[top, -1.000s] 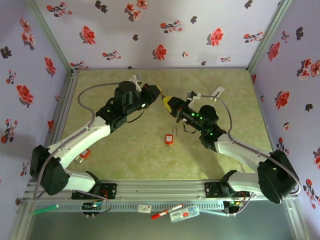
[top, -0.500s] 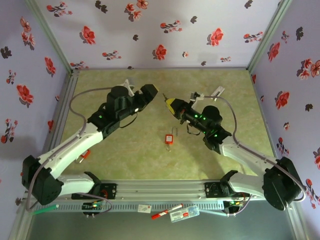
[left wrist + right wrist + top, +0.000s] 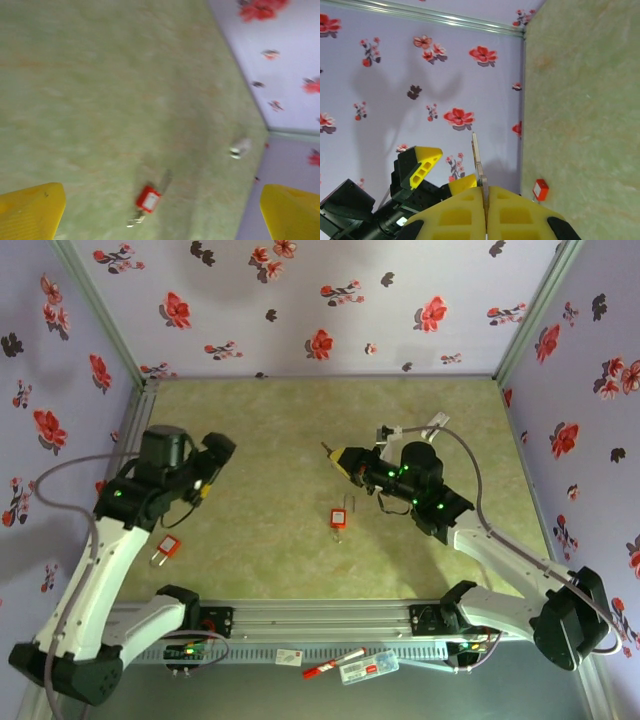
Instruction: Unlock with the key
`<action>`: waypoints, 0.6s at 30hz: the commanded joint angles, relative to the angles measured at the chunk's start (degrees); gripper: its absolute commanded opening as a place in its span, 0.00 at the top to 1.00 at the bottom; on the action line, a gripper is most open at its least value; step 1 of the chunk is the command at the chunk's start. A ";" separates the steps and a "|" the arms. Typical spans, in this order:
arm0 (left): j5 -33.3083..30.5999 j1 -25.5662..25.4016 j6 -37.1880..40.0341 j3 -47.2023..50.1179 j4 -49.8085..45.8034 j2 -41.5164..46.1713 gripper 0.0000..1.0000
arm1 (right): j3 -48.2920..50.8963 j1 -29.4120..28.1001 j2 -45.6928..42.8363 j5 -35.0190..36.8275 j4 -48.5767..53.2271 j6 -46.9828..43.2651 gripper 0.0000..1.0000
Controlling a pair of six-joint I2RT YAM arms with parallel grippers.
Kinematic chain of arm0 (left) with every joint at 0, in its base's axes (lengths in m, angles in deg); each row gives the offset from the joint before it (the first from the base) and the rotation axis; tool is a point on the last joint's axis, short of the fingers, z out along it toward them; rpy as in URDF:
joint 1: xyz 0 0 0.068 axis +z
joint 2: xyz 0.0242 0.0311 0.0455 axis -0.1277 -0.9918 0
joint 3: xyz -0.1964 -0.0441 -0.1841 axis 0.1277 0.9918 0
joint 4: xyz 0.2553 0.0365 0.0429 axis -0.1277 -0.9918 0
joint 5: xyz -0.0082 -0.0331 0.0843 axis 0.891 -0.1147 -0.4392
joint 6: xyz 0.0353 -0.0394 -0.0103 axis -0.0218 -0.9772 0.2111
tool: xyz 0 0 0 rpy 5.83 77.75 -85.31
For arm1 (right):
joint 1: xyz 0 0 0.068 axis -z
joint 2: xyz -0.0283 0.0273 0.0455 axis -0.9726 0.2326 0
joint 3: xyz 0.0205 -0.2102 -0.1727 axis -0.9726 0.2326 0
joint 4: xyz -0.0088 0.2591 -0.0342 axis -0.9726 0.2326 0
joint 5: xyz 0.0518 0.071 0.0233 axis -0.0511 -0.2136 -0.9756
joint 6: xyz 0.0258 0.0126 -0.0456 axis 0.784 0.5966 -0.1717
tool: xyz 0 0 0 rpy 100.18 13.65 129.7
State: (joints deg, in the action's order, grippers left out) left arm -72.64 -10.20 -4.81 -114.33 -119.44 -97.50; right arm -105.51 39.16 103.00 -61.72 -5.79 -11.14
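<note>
The key (image 3: 476, 160) is a thin grey blade sticking out from between the yellow fingers of my right gripper (image 3: 485, 192), which is shut on it. In the top view the right gripper (image 3: 343, 457) hovers over mid-table with the key (image 3: 328, 449) pointing left. A red padlock (image 3: 340, 517) lies flat just in front of it. My left gripper (image 3: 211, 470) is pulled back to the left side, jaws wide open and empty. In its wrist view the left gripper (image 3: 160, 215) looks down on a red padlock (image 3: 148, 198) lying between and beyond its fingertips (image 3: 31, 210).
A second red padlock (image 3: 168, 546) lies near the left arm, also seen past the right fingers as a red padlock (image 3: 540, 190). A small white piece (image 3: 240, 147) sits near the wall corner. Flowered walls (image 3: 320, 300) close in three sides.
The grippers met at mid-table; the left one opened, let go of the key and swung back to the left. The right gripper stays shut on the key, shifted slightly.
</note>
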 commanded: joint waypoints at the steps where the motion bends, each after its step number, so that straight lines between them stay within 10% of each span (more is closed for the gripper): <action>1: 2.86 5.97 3.80 1.15 -15.55 2.33 0.00 | -2.03 0.34 -0.91 -2.52 4.46 -2.98 1.00; 18: 10.61 37.70 -3.57 18.88 -17.95 3.55 0.00 | -0.03 2.13 -3.89 -7.11 13.33 -7.16 1.00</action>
State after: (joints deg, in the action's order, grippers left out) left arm -62.65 24.75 -5.99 -97.15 -135.92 -93.68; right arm -105.62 40.39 100.46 -66.62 6.21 -16.54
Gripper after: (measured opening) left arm 0.996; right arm 0.059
